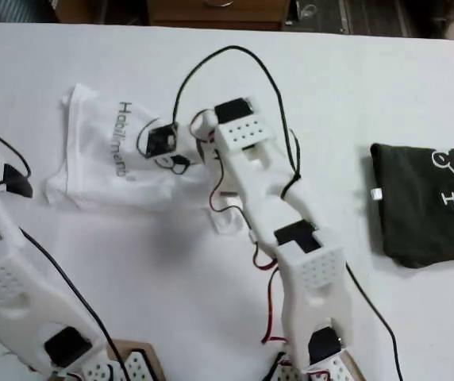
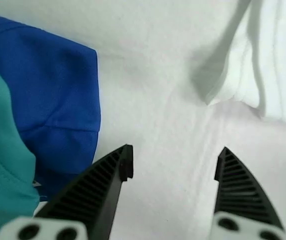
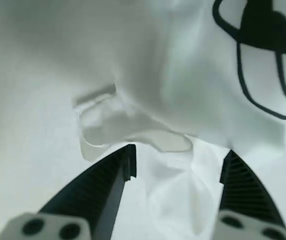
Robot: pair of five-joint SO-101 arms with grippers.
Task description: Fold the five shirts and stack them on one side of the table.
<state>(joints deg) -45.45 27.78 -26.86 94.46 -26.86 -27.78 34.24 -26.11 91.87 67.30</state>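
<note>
The white shirt lies on the left half of the white table, partly folded and a little wrinkled, with grey print on its upper face. The dark shirt lies well apart from it, at the right side of the table. It is folded flat, carries white print, and its right part is cut by the edge of the view.

The right arm stretches from the near edge of the table across the middle, and its end is at the right border of the white shirt. A black cable makes a loop above this arm. In the right wrist view the right claw is wide, and its two black fingers stand on both sides of a folded edge of the white shirt. Whether the fingers touch the cloth cannot be told. A black printed figure is on the shirt just beyond them.

The left arm is at the near left corner of the table. In the left wrist view the left claw is also wide and holds nothing, with only bare table between its fingers. Beside one finger lies the blue shirt, and the teal shirt lies partly over it. A part of the white shirt is seen farther off on the other side.
</note>
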